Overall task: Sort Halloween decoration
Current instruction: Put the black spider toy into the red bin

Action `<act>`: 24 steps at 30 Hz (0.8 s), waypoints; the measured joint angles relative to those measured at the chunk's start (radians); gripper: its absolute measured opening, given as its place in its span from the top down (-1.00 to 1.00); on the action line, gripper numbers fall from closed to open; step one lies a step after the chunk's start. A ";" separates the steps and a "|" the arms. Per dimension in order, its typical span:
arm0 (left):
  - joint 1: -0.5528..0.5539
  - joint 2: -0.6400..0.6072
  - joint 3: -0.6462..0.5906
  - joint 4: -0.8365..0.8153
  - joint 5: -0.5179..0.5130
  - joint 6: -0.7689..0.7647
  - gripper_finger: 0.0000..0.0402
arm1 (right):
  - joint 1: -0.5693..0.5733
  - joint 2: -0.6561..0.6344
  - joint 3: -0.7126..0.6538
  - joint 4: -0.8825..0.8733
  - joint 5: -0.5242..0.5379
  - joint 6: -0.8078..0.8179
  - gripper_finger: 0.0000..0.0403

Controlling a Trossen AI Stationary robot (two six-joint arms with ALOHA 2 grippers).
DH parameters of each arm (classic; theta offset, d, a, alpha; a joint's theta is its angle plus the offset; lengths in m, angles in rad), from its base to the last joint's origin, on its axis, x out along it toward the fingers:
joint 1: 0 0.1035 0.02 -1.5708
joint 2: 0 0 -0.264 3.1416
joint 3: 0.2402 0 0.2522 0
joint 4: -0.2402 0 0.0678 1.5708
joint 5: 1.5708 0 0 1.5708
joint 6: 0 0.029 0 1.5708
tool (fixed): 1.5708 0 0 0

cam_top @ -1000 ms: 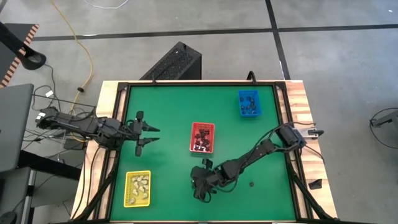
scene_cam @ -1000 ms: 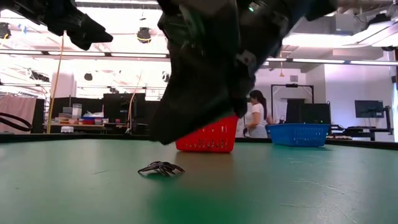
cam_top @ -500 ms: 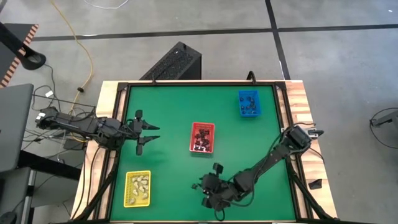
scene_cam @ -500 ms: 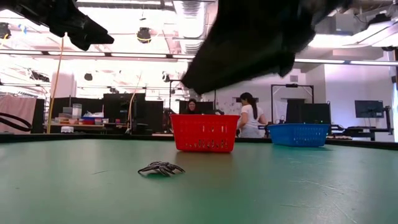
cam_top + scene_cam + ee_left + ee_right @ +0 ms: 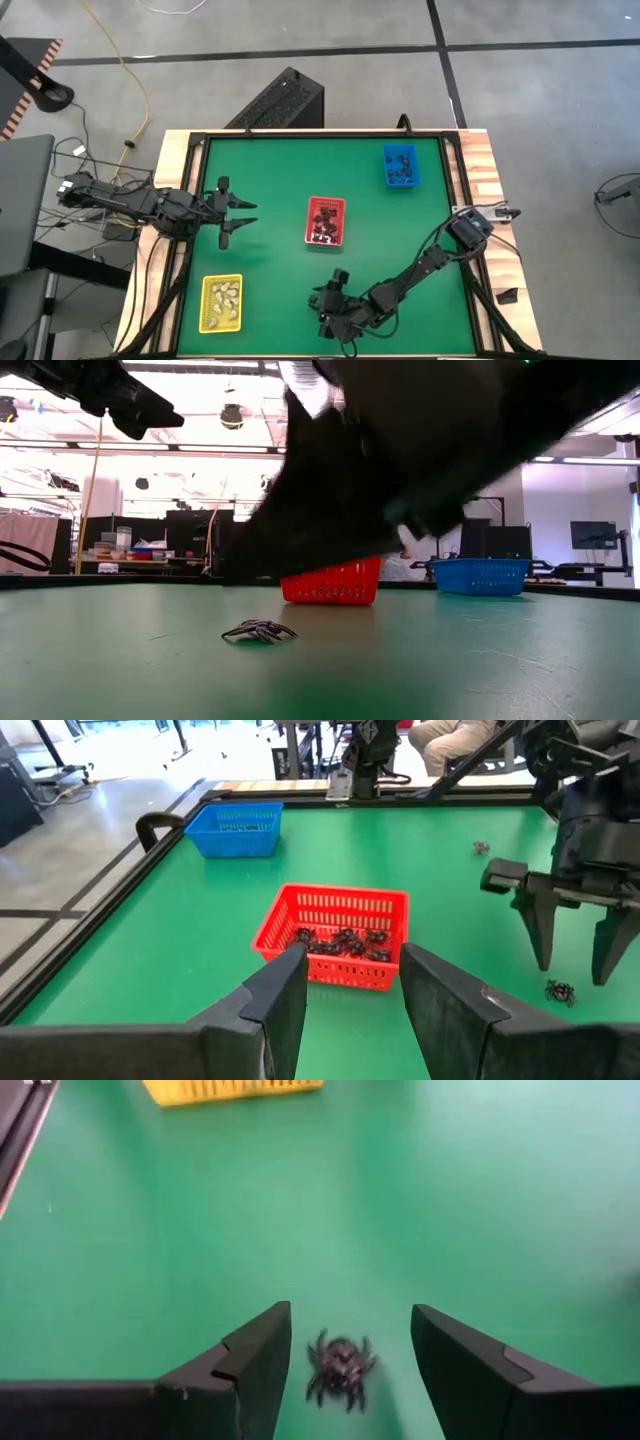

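Note:
One black spider (image 5: 340, 1367) of the Halloween decoration lies flat on the green table, near its front edge; the low view shows it too (image 5: 260, 630). My right gripper (image 5: 350, 1312) hangs open over it, slanting down, one finger on each side, touching nothing. In the high view my right gripper (image 5: 320, 303) has the spider between its fingertips. My left gripper (image 5: 240, 216) waits open above the table's left part, empty. Another small black piece (image 5: 481, 847) lies farther right.
A red tray (image 5: 325, 220) with black pieces stands mid-table. At the far right is a blue tray (image 5: 400, 167), and at the near left a yellow tray (image 5: 221, 302) with cream pieces. People sit in the room beyond the table.
My right gripper has moved only a little, near the table's near edge. The spider has stayed where it was.

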 joint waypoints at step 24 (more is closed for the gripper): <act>0.000 0.000 0.000 -0.006 0.028 -0.009 0.25 | -0.014 0.065 0.001 0.041 -0.062 -0.030 -0.07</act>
